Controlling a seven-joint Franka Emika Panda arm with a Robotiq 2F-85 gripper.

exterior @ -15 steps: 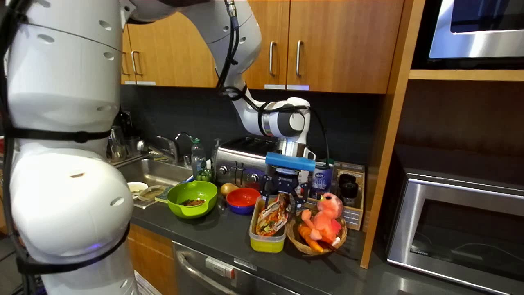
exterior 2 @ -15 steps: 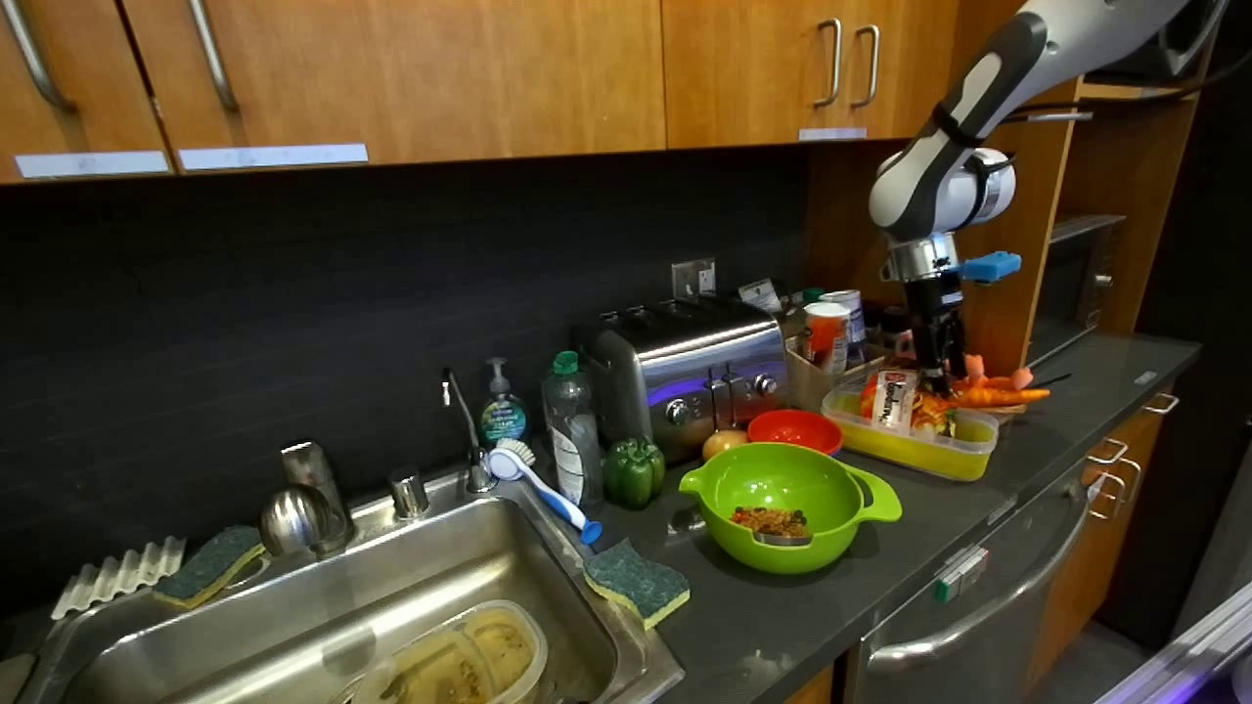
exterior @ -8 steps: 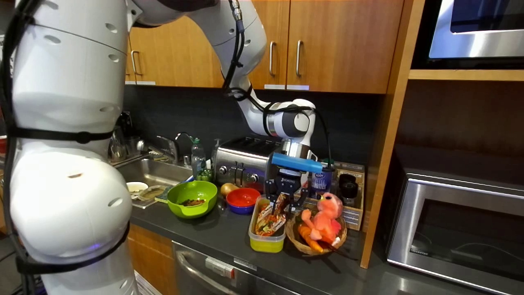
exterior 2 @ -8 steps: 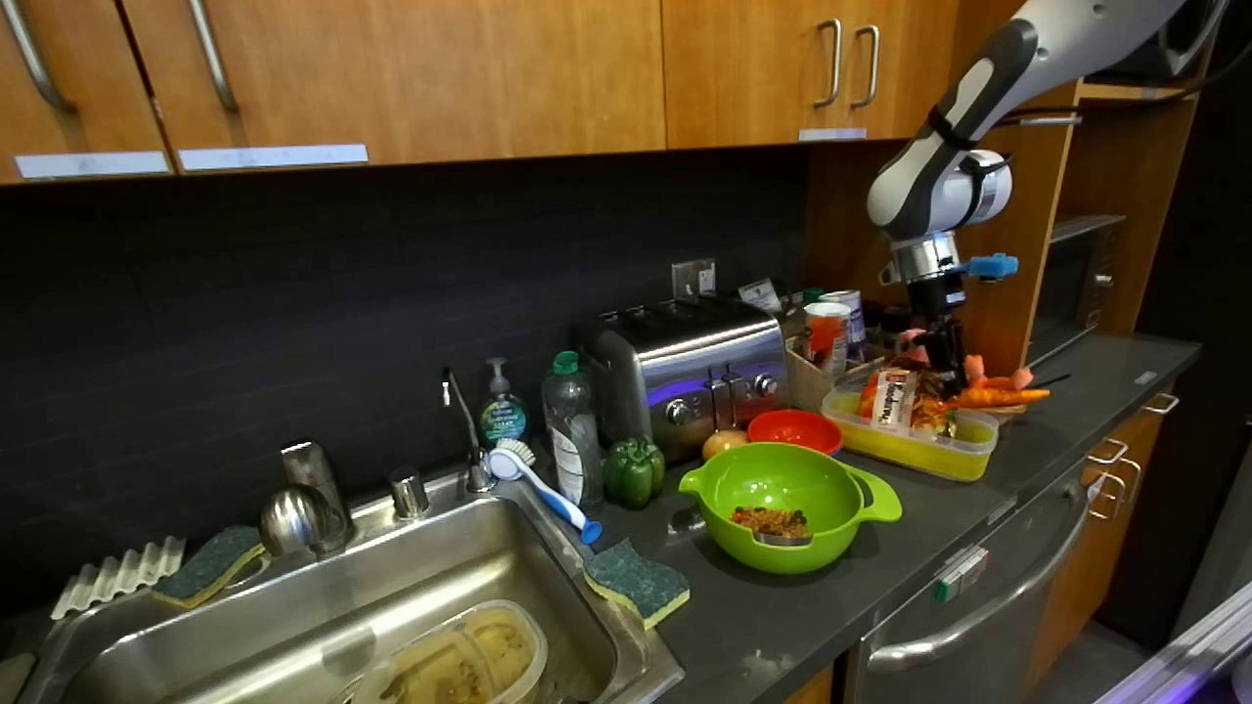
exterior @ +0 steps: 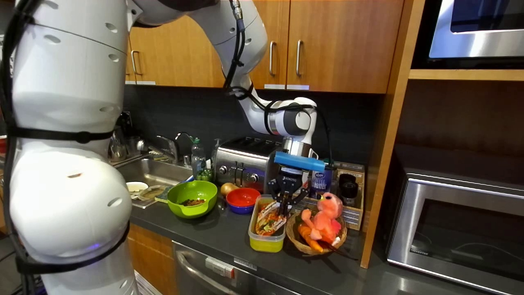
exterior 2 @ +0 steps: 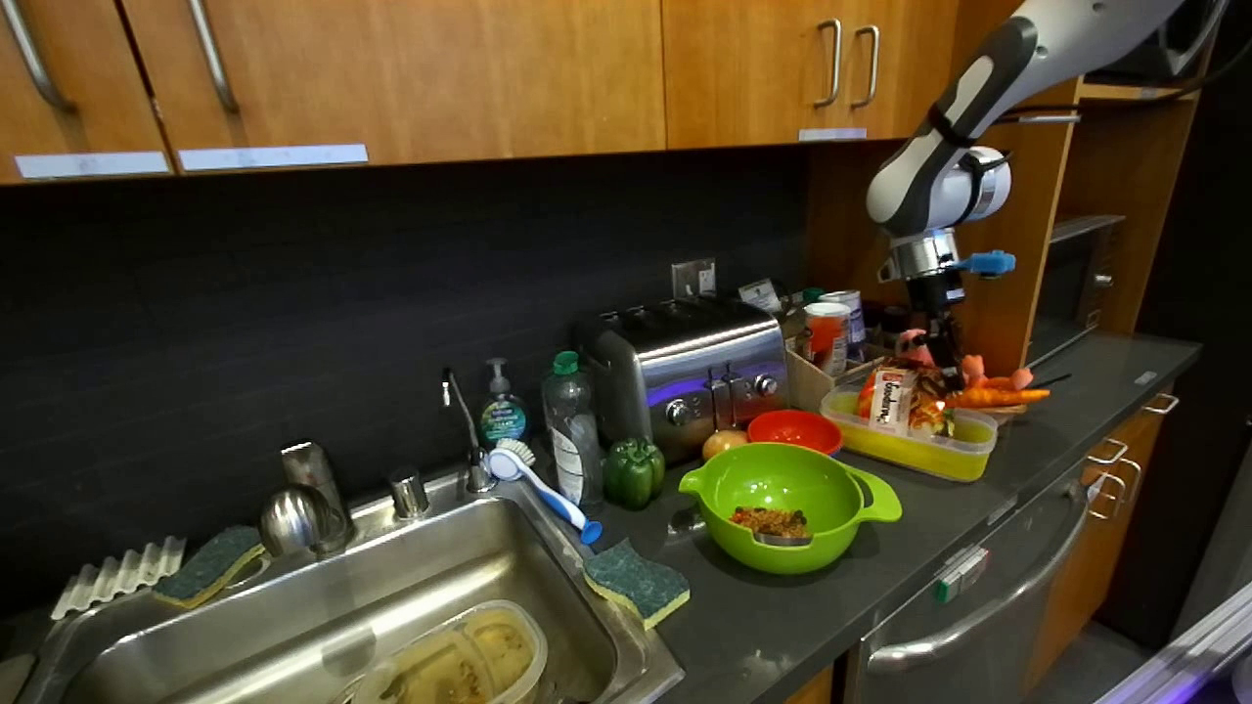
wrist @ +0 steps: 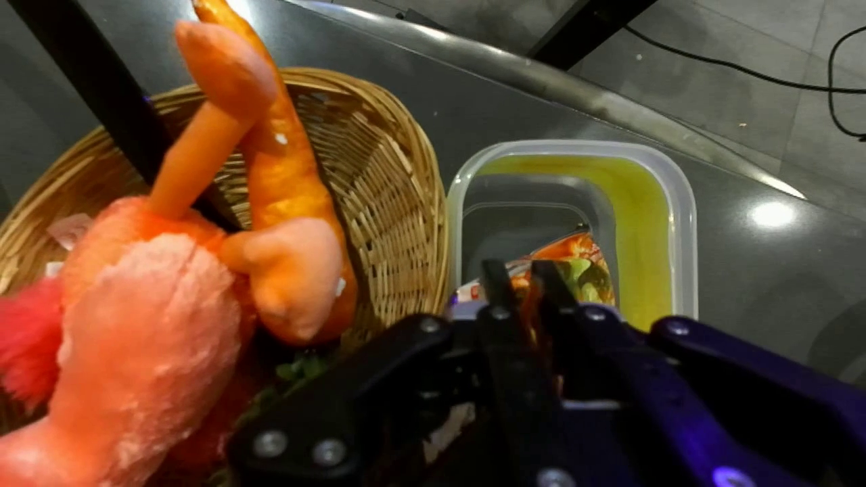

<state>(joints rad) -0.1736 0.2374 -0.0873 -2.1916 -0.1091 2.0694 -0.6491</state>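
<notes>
My gripper [wrist: 521,279] points down over a clear plastic container [exterior: 266,244] with a yellow-tinted lower part. Its fingers are drawn close together, pinching a ridge of the shiny food packet [wrist: 590,274] that lies in that container. Orange wrapper shows in the narrow gap between the fingertips. In an exterior view the packet [exterior 2: 892,399] leans with its white label facing out, partly above the rim. Directly beside the container, a wicker basket [wrist: 399,216] holds a pink plush bird [wrist: 149,318] and an orange carrot [wrist: 281,172]. The packet's far part is hidden under the gripper.
A green bowl [exterior 2: 792,552] with brown bits and a red bowl [exterior 2: 794,427] stand along the counter toward the sink [exterior 2: 587,626]. Behind them is a steel toaster [exterior 2: 685,372]. A wooden upright panel [exterior: 378,164] rises past the basket, with a microwave [exterior: 450,241] beyond it.
The gripper has stayed nearly in place, and its wide-open jaws have come together on the packet. The packet's upper part is bunched and slightly shifted; container and basket look unmoved.
</notes>
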